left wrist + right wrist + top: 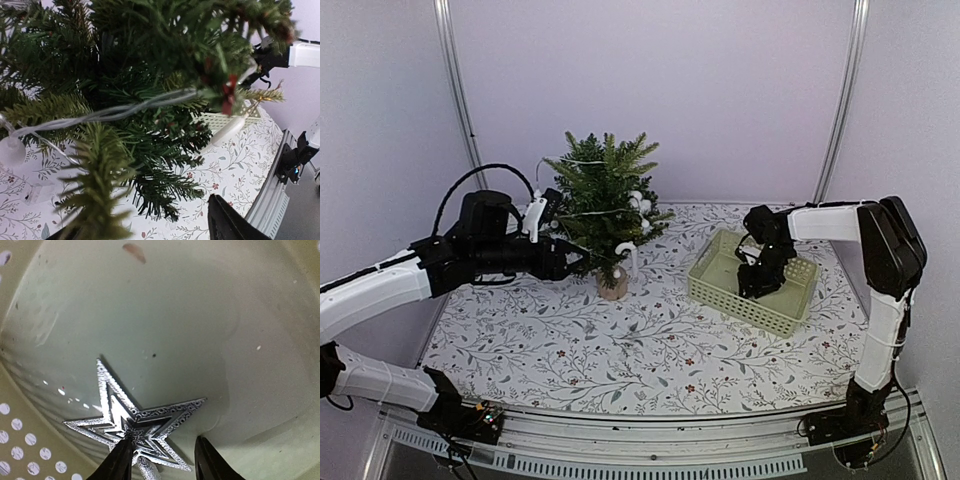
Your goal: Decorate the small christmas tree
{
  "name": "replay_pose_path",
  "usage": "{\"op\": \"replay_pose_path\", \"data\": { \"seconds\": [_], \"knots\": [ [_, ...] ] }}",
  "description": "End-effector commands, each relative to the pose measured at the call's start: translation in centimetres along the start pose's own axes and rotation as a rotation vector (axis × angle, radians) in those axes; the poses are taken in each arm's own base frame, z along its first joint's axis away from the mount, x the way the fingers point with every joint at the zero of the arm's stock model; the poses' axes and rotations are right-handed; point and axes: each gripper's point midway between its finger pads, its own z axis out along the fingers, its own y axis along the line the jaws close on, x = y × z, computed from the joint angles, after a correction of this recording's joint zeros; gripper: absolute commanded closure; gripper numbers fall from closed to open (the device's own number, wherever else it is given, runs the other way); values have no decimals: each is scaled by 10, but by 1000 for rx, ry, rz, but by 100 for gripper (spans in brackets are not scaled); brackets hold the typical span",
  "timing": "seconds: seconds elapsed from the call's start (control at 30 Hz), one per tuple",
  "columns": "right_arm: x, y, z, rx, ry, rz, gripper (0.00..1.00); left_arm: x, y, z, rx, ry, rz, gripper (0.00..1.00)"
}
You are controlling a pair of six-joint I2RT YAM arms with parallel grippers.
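— Where did the tree stand?

— Upright at the back of the table, left of centre, on its round tan base. A pale wire ran through the branches, with a round bulb on it. White ornaments hung on the tree's right side.

— And the left gripper?

— It reached in level from the left, its tip among the low branches just above the base. On the wrist view its dark fingers sat wide apart at the lower corners. Needles and the wire filled the view between and above them. The jaws were spread and closed on nothing.

— What about the right side?

— A pale green basket with perforated walls lay to the right of the tree, well apart from it. The right gripper pointed down inside it.

— Was it gripping anything?

— No, it wasn't clamped on anything. A silver glitter star lay flat on the basket floor near one wall. The fingers stood a narrow gap apart, straddling the star's lower part. Its short stem sat between them, close against one finger, and the other finger was clear of it.

— Anything more in the basket?

— There was a small brownish mark on the floor at the far end, too blurred to name.
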Motion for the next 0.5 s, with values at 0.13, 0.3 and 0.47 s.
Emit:
{"op": "replay_pose_path", "data": {
  "seconds": [0.13,0.3,0.47],
  "knots": [
    [-70,-66,-17,214,-194,53,57,-18,4,2,-4,-30,9,32],
    [-85,-89,-34,252,-252,110,57,-20,7,4,-5,-23,15,32],
    [-84,-64,-46,119,-269,68,58,-21,7,6,3,-23,13,32]
  ]
}}
